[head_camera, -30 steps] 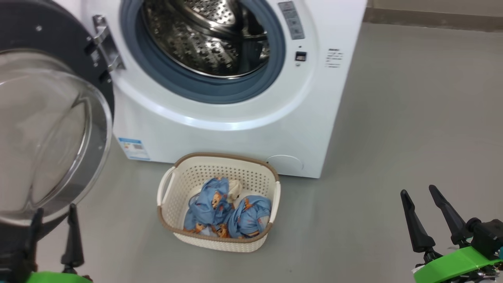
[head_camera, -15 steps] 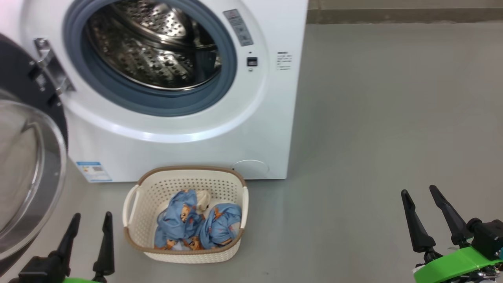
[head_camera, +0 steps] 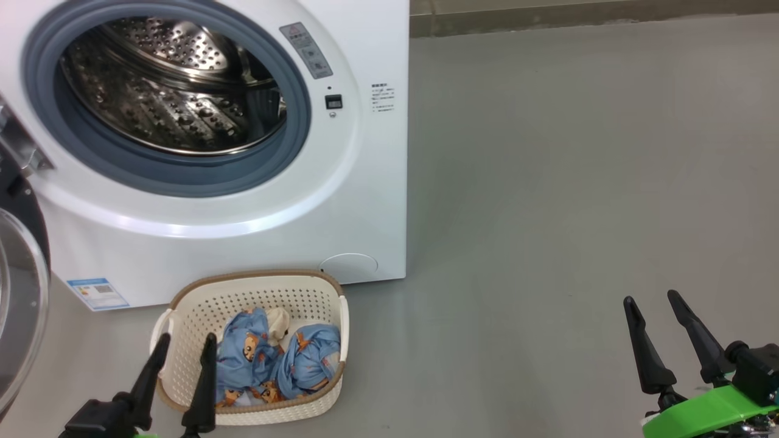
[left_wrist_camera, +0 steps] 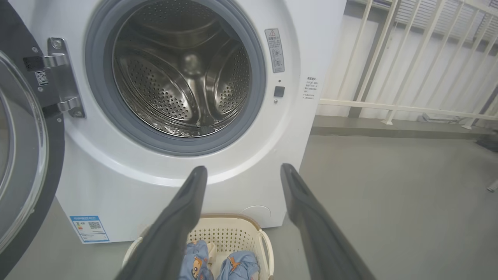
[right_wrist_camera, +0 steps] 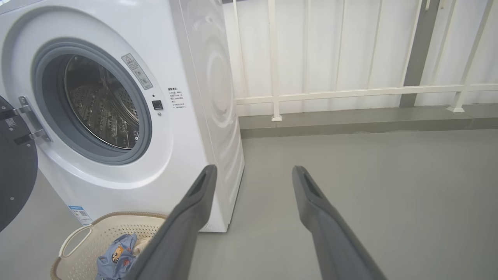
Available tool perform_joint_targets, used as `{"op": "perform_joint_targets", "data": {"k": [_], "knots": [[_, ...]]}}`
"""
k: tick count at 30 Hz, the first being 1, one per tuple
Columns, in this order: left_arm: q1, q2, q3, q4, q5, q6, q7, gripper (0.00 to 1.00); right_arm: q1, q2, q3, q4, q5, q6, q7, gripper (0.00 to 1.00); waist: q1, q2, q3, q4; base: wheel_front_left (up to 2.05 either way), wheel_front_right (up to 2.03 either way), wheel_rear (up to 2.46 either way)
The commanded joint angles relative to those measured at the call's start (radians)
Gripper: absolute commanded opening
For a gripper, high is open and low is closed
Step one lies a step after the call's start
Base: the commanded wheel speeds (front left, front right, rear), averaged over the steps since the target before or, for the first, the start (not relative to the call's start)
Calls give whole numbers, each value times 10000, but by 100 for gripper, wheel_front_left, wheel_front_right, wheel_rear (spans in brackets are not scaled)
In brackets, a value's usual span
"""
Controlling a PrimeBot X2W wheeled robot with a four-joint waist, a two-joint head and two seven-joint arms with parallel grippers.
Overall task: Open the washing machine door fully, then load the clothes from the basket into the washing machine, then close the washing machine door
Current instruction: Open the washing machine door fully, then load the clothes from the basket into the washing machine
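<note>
The clothes (head_camera: 277, 365) lie inside the basket (head_camera: 255, 277). The left gripper (head_camera: 187, 340), wide open and empty, hangs by the basket's near edge. It should dip onto one bundle, then squeeze.

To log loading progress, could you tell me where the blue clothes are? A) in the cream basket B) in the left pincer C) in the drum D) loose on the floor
A: the clothes lie bundled inside the basket in front of the washing machine.
</note>
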Motion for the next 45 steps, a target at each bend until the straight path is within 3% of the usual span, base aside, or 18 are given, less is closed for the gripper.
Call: {"op": "perform_joint_targets", "data": {"k": [1, 19, 36, 45], "knots": [[-61, 276, 266, -284, -144, 8, -65, 100, -44, -160, 99, -225, -176, 54, -122, 100, 0, 0, 12, -64, 0, 0, 0], [-27, 272, 536, -241, 38, 8, -65, 100, -55, -36, 15, -259, -193, 54, -122, 100, 0, 0, 58, -27, 2, -9, 6], [-189, 221, 620, -321, 123, 8, -65, 100, -176, 20, 64, -268, -139, 54, -122, 100, 0, 0, 235, -38, 70, -163, 93], [-275, 128, 564, -113, 235, 8, -65, 100, -246, 48, 43, -263, -123, 54, -122, 100, 0, 0, 327, -34, 36, -48, 12]]}}
